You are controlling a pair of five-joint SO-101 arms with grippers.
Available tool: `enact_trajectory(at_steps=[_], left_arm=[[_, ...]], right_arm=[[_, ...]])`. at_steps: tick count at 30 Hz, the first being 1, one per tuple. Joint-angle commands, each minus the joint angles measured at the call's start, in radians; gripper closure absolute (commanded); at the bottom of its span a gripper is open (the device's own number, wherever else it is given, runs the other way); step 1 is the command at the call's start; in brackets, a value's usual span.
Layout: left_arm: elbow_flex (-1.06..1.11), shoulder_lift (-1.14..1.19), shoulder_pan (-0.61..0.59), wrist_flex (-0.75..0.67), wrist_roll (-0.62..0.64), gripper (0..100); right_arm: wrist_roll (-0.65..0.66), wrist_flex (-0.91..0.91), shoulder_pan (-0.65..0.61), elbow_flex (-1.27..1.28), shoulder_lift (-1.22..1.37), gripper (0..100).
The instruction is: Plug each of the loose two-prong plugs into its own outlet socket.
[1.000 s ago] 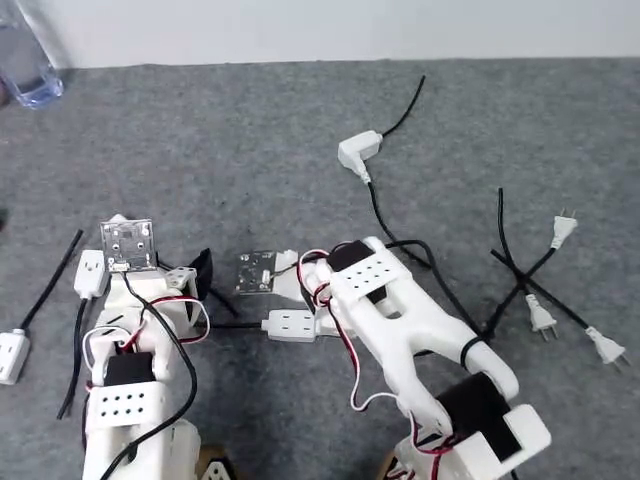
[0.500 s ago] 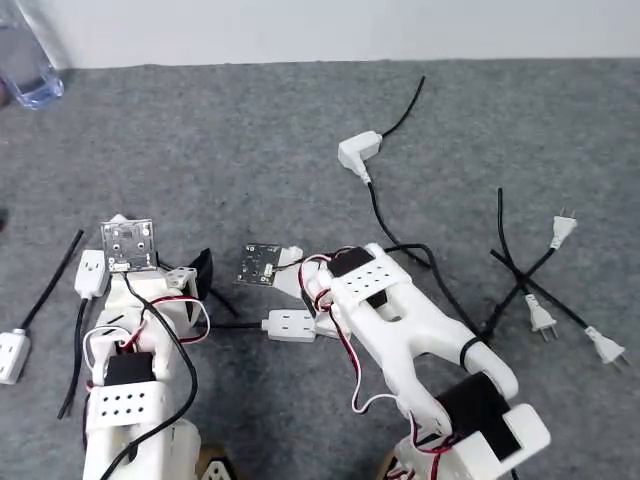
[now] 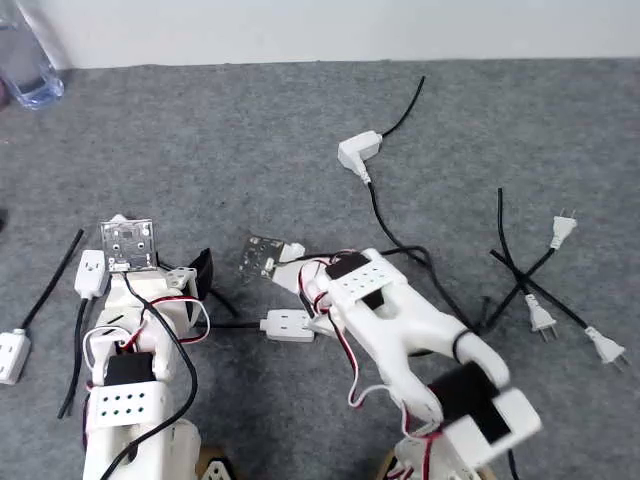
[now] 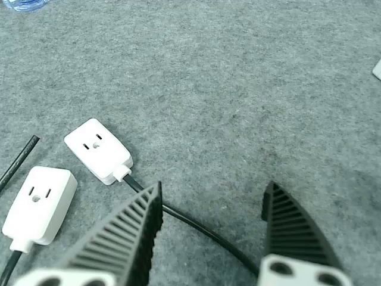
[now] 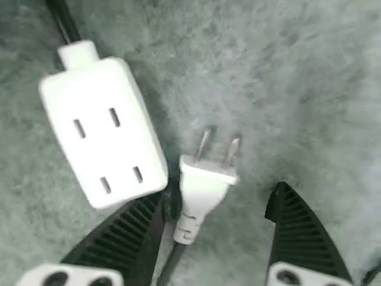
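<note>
A grey, carpet-like cover is lying over the whole counter (image 3: 230,130), and a plain pale wall (image 3: 350,30) is running along its far edge. A clear bottle (image 3: 22,62) is standing in the far corner on the left arm's side.

The right pincer (image 5: 217,199) is hanging low over the grey pile with its fingers spread. A white two-prong plug (image 5: 205,179) is lying between them, prongs pointing away from the wrist. It is sitting close against one finger but is not visibly being squeezed. Just beside it a white outlet block (image 5: 104,152) with two pairs of slots is lying face up. In the high view it is resting between the two arms.

The left pincer (image 4: 211,217) is likewise hanging spread and carrying nothing, with a black cord (image 4: 196,229) passing over the cover beneath it. Near it an inner socket (image 4: 98,150) and an outer socket (image 4: 38,205) are lying face up, side by side.

Farther back, a white angled connector (image 3: 358,150) is lying on its own, its cord trailing toward the wall. On the right arm's side a far plug (image 3: 563,228), a middle plug (image 3: 540,318) and a near plug (image 3: 607,347) are lying well apart from every socket, their black cords crossing.
</note>
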Motion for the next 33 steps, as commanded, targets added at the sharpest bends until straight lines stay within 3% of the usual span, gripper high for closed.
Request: enact_trajectory(at_steps=[1, 10, 17, 28, 33], left_arm=[[-0.005, -0.018, 0.0, -0.021, -0.018, 74], [-0.01, -0.018, 0.003, 0.002, -0.058, 74], [-0.01, -0.018, 0.006, 0.002, -0.054, 74], [-0.008, -0.018, 0.009, -0.005, -0.052, 74], [0.028, -0.017, 0.147, -0.008, -0.058, 74]], right_arm=[[-0.044, 0.027, -0.002, -0.092, 0.033, 74.0], [-0.086, 0.01, 0.002, -0.097, 0.041, 74.3], [-0.11, 0.047, 0.018, -0.143, 0.076, 99.3], [-0.104, 0.048, 0.047, -0.164, 0.077, 99.1], [-0.109, 0.171, 0.082, -0.256, -0.022, 99.1]])
